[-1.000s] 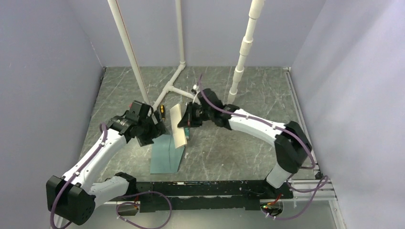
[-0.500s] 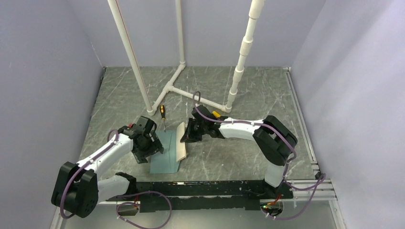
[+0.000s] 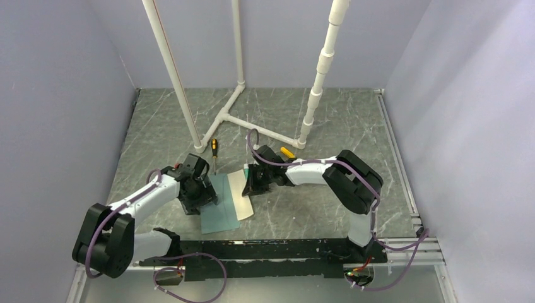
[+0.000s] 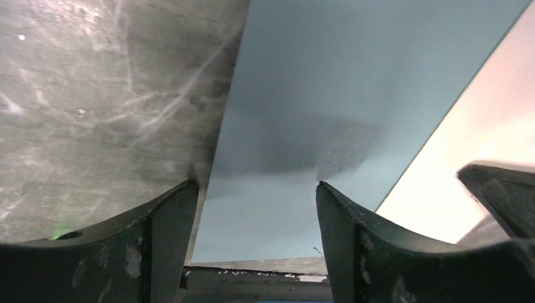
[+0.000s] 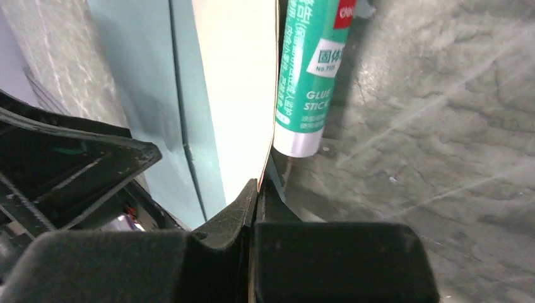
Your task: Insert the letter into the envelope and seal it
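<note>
The left arm [image 3: 135, 202] folds sharply at its elbow near the base and reaches forward and to the right, with the wrist low over the table [image 3: 158, 126]. The left claw [image 4: 255, 192] is spread wide and grips nothing. Its fingers [image 4: 161, 246] straddle the left edge of the envelope [image 3: 219, 206]: one is over bare table, the other over the teal paper. Whether the tips touch down cannot be told.

The envelope lies flat just in front of the arm bases, with its long side running away from them. A screwdriver [image 3: 214, 148] lies on the table just beyond it.

The letter [image 3: 240, 197] sits along the envelope's right side, overlapping the teal sheet. It cannot be seen whether any of it is inside the pocket.

The right claw [image 5: 257, 186] is pressed together on the letter's right edge, with the pale sheet pinched between its fingertips.

A green glue stick [image 5: 312, 76] lies on the table just beside that edge, on the side away from the envelope.

The right arm [image 3: 315, 169] rises from its base, bends at a high elbow, and stretches its forearm leftward, close to the table
</note>
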Available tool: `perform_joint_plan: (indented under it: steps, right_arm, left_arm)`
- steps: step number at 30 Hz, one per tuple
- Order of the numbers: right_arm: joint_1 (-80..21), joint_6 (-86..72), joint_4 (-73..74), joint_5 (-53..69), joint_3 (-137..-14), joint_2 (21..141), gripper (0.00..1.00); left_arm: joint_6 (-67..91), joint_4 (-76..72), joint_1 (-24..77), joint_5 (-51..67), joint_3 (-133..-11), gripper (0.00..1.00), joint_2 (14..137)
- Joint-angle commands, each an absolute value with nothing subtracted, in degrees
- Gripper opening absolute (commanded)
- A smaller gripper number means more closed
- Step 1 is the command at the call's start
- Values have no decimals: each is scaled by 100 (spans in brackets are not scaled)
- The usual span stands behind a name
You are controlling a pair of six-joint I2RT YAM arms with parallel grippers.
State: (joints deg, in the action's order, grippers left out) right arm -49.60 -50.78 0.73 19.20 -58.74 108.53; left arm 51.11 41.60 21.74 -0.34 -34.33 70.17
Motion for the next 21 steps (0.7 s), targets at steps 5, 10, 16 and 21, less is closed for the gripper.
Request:
perform_joint_plan:
  steps: [5,10,16,21]
  right_arm:
    - [-4953,-4839,-670,1765,-5048,10462,0]
    - [-5056,-4940,-975,1327,-4772,10221,0]
    - [-5153,-4904,-908,1004,-4685,9875,0]
    - [-5177,-4970,-999,759,-4637,9917,0]
  left_arm:
    - [4938,3312,2223,798,-3134,59,6568]
    - [4852,2883,2266,1252,-3044,50,6740]
    - [4845,2883,2320,1230,-3054,47,6655]
    - [4757,3072,2337,1089,-3186,48,6707]
